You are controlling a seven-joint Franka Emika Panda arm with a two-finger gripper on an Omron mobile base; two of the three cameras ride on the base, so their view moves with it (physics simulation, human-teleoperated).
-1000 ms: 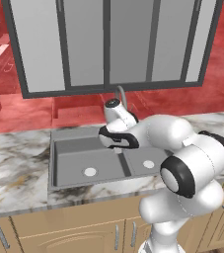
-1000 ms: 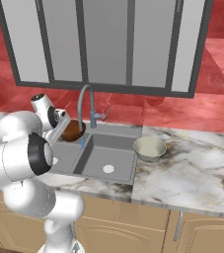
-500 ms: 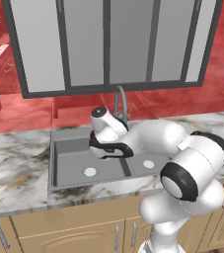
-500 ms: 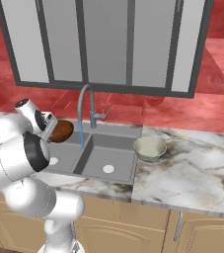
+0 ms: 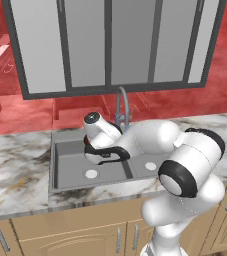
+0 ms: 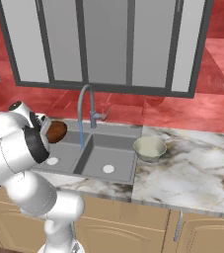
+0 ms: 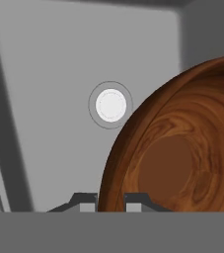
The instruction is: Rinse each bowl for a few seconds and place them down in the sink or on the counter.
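The gripper [image 7: 110, 201] pinches the rim of the brown bowl [image 7: 182, 148] over the sink [image 7: 49, 74]; glossy and rigid, it probably slips when wet.

White Franka arm with dark joints [image 5: 185, 160] rises from lower right in left base view, elbow bent, forearm reaching left and forward. Wrist [image 5: 96, 131] sits low, hand angled down. In right base view the arm [image 6: 15, 148] bulks at the left edge, hand pointing right. Two-finger gripper [image 7: 110, 201] has its dark finger tips [image 7: 85, 200] nearly together, pinching the rim of the glossy dark reddish-brown bowl [image 7: 182, 153]; the far pad's contact is probably hidden behind the rim.
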